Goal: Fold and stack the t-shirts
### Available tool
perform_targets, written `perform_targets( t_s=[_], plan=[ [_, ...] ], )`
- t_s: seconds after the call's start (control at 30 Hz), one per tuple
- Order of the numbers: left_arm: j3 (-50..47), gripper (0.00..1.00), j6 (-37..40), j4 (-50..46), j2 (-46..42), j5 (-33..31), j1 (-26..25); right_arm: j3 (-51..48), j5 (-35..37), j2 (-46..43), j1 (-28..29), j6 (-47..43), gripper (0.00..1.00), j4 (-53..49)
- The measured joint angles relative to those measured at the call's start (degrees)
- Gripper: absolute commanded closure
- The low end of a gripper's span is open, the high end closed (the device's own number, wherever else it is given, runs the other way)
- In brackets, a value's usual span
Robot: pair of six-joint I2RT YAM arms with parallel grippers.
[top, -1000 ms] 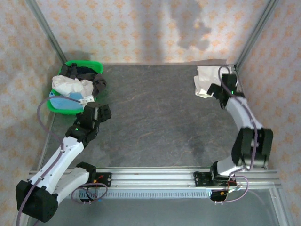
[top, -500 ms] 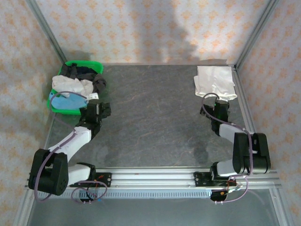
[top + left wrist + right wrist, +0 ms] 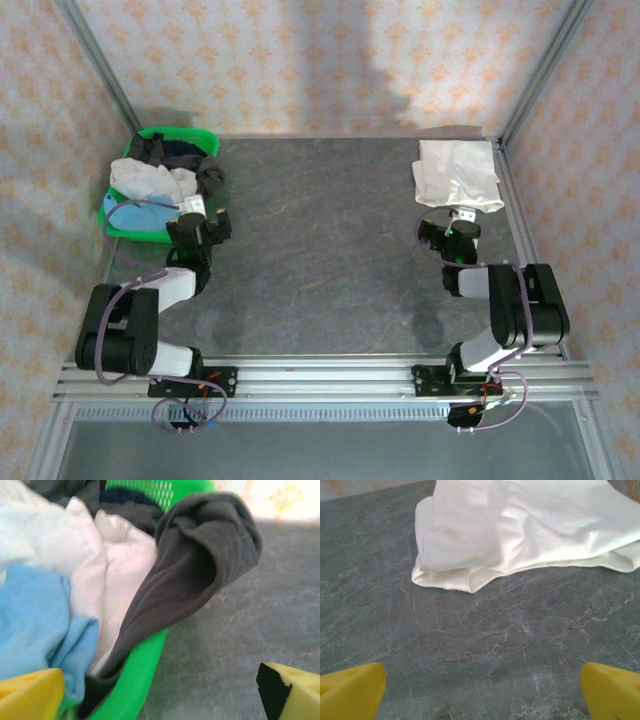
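A folded white t-shirt lies at the back right of the table. My right gripper stands open just in front of it, with bare table between its yellow fingertips. Unfolded t-shirts fill the green basket: a white one, a light blue one and a dark grey one draped over the rim. My left gripper is open beside the basket's right rim, holding nothing.
The dark stone-patterned table stretches between the two arms. Metal frame posts and patterned walls close off the left, right and back sides. An aluminium rail runs along the near edge.
The right arm has drawn back toward its base and both arms have folded low. The right gripper has left the white t-shirt and now sits in front of it. The left gripper moved slightly farther out beside the basket.
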Motion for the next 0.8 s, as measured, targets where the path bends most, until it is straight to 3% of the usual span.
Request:
perform_targets(
  t_s=[0.17, 0.8],
  plan=[
    [-0.4, 0.0, 2.6, 5.0, 2.2, 2.0, 0.1, 0.0, 0.2, 0.0, 0.0, 0.0, 0.01, 0.8],
    [-0.4, 0.0, 3.8, 5.5, 2.4, 4.2, 0.1, 0.0, 0.5, 0.0, 0.0, 0.0, 0.01, 0.8]
  ],
)
